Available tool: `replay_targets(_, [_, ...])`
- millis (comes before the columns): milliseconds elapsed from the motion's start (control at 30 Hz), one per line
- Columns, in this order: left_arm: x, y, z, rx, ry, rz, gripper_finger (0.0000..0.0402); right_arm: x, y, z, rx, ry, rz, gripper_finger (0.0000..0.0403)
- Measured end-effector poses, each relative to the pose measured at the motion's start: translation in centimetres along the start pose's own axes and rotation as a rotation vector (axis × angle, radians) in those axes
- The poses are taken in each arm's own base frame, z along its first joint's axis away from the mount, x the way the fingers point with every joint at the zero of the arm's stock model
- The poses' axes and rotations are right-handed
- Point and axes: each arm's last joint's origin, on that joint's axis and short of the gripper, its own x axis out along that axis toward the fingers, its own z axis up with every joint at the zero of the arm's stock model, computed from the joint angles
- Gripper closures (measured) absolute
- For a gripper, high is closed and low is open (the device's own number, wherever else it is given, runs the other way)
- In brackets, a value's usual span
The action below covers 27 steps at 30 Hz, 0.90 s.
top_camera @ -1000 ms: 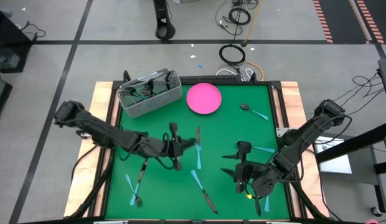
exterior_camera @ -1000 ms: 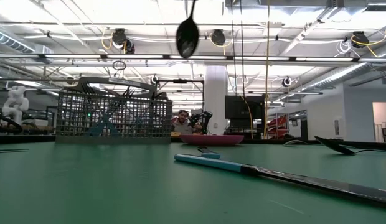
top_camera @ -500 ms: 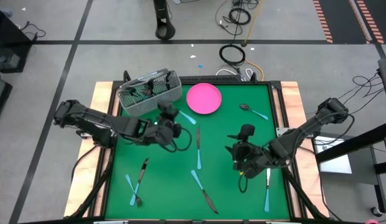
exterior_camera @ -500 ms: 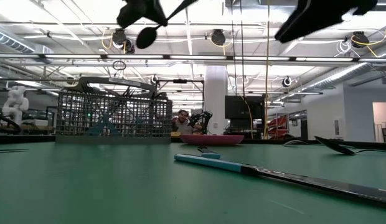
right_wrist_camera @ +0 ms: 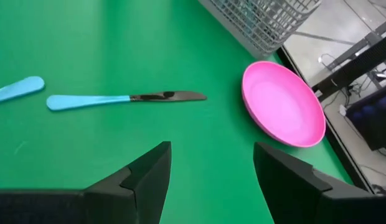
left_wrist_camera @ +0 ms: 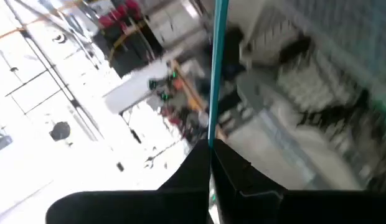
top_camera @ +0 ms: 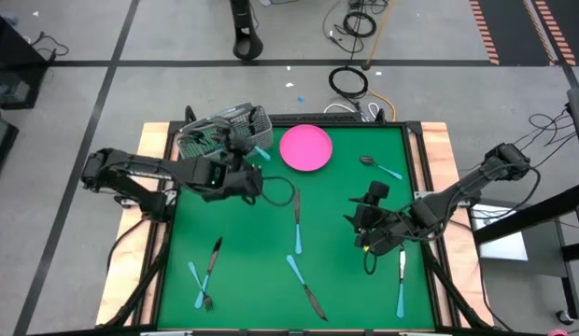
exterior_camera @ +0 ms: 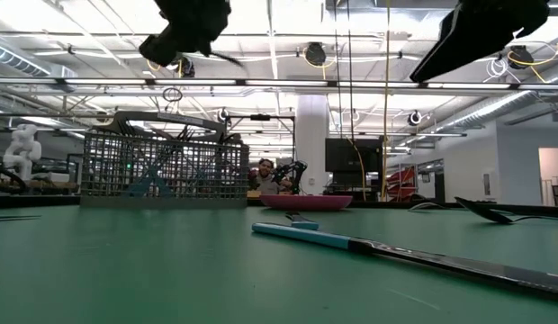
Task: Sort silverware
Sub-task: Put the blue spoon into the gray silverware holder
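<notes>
The left gripper (top_camera: 245, 157) is shut tight on a blue-handled piece (left_wrist_camera: 216, 68) of silverware. It is a spoon. The gripper is up in the air, right at the edge of the basket (top_camera: 215, 140), which sits at the back left of the green table (top_camera: 336, 280). From the left wrist view, the blue handle sticks straight out past the closed fingers (left_wrist_camera: 199, 174).

The right gripper (top_camera: 372, 217) is partly open and holds nothing. It hangs over the right side of the table. In front of it, the right wrist view shows a blue-handled knife (right_wrist_camera: 124, 98) lying flat, with the tip of another blue handle (right_wrist_camera: 17, 88) beside it. The pink plate (right_wrist_camera: 283, 102) is farther back, next to the basket.

More silverware lies on the table. A spoon (top_camera: 378, 166) is near the back right, right of the plate. Another blue piece (top_camera: 400, 285) lies near the right edge, by the right arm. A second knife (top_camera: 305, 287) lies near the front middle. A dark piece (top_camera: 215, 254) and a blue fork (top_camera: 198, 286) lie at the front left. The basket already has silverware standing in it.

In the low view, a person (exterior_camera: 259, 177) is far back in the room.
</notes>
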Motion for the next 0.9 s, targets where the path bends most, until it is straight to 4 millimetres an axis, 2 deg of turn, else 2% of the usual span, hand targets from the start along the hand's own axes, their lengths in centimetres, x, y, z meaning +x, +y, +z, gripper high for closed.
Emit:
replay_targets(167, [3.1,0.2,-1.4,0.123,0.110,-0.061,0.0402,0.0,0.2,0.2,0.000,-0.017,0.015,0.0186])
replay_targets(300, [5.0,-0.4,-2.5,0.289,0.207,-0.120,0.0402,0.0,0.2,0.2,-0.010,-0.008,0.034,0.0186])
replay_targets(533, [8.2,-1.6,-4.1,0.313,0.315,-0.223,0.0402,0.0,0.2,0.2,-0.023,-0.010,0.029,0.0186])
replay_targets(700, [9.8,-2.5,-4.5,0.369,0.338,-0.285,0.0402,0.0,0.2,0.2,-0.026,-0.008,0.028,0.0186])
replay_targets(900, [10.4,-2.5,-4.5,0.381,0.338,-0.296,0.0402,0.0,0.1,0.2,-0.050,-0.007,0.025,0.0186])
